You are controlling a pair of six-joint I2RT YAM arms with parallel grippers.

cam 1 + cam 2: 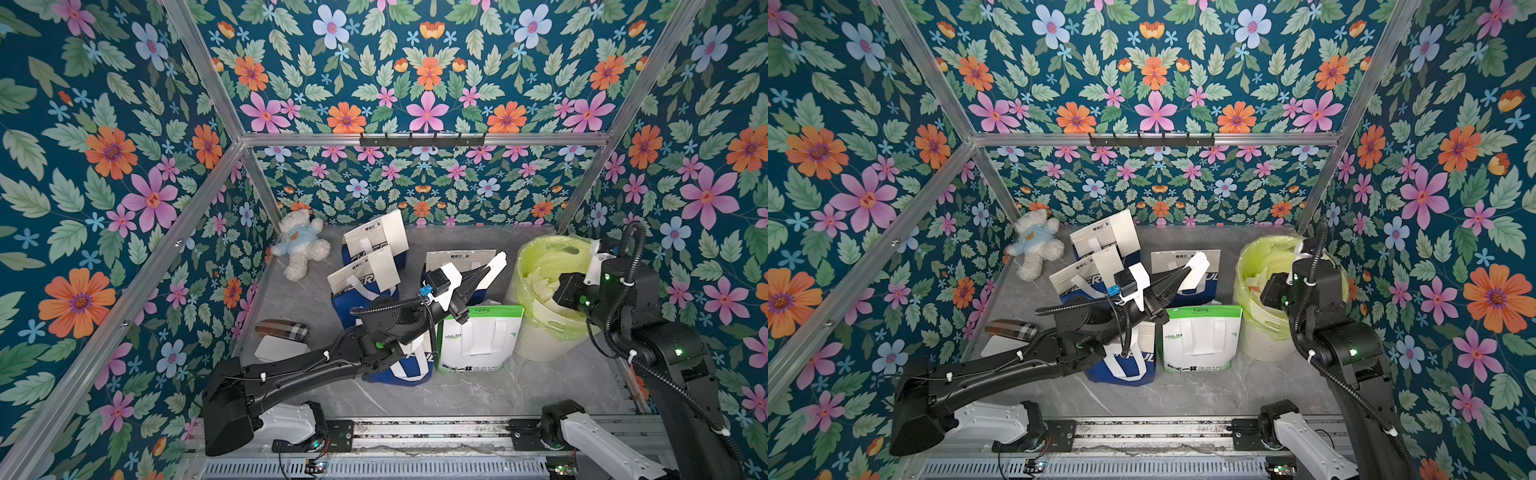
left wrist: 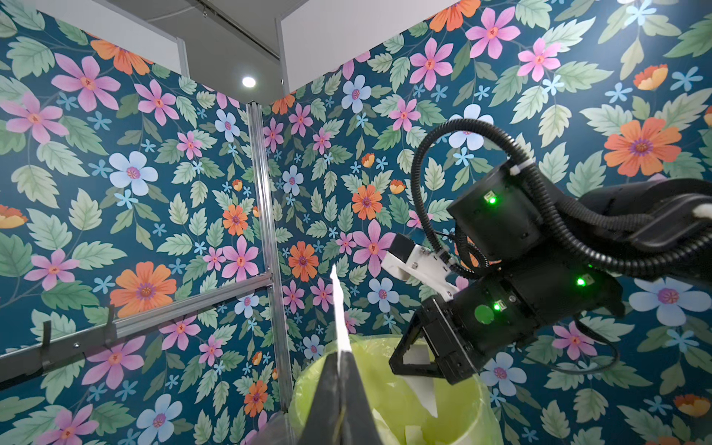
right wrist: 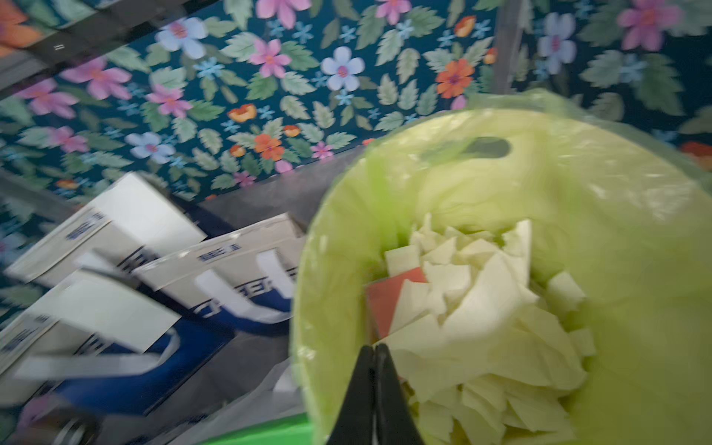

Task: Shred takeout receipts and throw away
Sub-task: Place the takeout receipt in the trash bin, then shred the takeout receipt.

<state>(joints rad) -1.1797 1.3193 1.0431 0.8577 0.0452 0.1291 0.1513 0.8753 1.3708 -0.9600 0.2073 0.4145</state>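
Observation:
My left gripper [image 1: 485,271] is shut on a torn white takeout receipt [image 1: 495,269], held up above the bags just left of the bin; the wrist view shows the receipt [image 2: 339,308] edge-on, rising from the closed jaws [image 2: 344,352]. My right gripper [image 3: 373,348] hangs over the green-lined bin [image 1: 540,332], shut on a white receipt scrap [image 2: 424,381] that dangles into it. Several torn scraps [image 3: 481,308] lie in the bin. Two more white slips [image 1: 394,229] [image 1: 384,266] stick up on the blue bags at the back.
Blue-and-white takeout bags [image 1: 361,286] fill the middle of the table, with a green-and-white bag [image 1: 478,336] beside the bin. A teddy bear [image 1: 299,249] lies at the back left. A plaid case [image 1: 282,330] and a white box [image 1: 278,348] sit at the left.

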